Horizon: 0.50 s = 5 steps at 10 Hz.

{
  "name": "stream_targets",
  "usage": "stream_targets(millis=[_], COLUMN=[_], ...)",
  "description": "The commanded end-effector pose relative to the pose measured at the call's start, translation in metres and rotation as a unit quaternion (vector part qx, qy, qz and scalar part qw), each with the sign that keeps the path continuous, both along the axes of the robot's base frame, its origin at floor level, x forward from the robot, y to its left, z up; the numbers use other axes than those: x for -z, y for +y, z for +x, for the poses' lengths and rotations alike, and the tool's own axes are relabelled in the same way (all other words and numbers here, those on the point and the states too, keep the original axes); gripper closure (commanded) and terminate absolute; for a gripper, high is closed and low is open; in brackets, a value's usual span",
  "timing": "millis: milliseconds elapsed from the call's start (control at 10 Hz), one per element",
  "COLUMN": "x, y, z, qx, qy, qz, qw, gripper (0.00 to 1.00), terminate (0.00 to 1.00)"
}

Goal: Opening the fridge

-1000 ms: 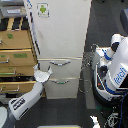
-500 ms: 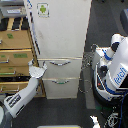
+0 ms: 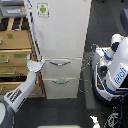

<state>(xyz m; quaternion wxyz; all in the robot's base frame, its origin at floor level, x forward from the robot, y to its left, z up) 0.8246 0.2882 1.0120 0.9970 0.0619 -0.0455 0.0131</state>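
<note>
Dark floor, wooden cabinet (image 3: 15,55) left | fridge (image 3: 60,45) centre, tall, white, door shut, green sticker, two silver-handled drawers | gripper (image 3: 36,65) at its left edge, grip state unclear.

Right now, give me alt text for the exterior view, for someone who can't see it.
A robot arm's pincer reaches the left edge of a tall white fridge, at the bottom of its closed upper door. A wooden drawer cabinet stands on the view's left, a white-and-blue robot body on its right.
</note>
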Motion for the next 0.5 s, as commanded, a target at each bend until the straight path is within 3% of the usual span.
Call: stream_targets(millis=[100, 500], x=[-0.02, -0.026], y=[0.005, -0.005], z=[0.055, 0.076], qx=[0.002, 0.009], qy=[-0.001, 0.002], qz=[-0.029, -0.066], qw=[1.0, 0.998], gripper=[0.0, 0.0], terminate=[0.0, 0.0])
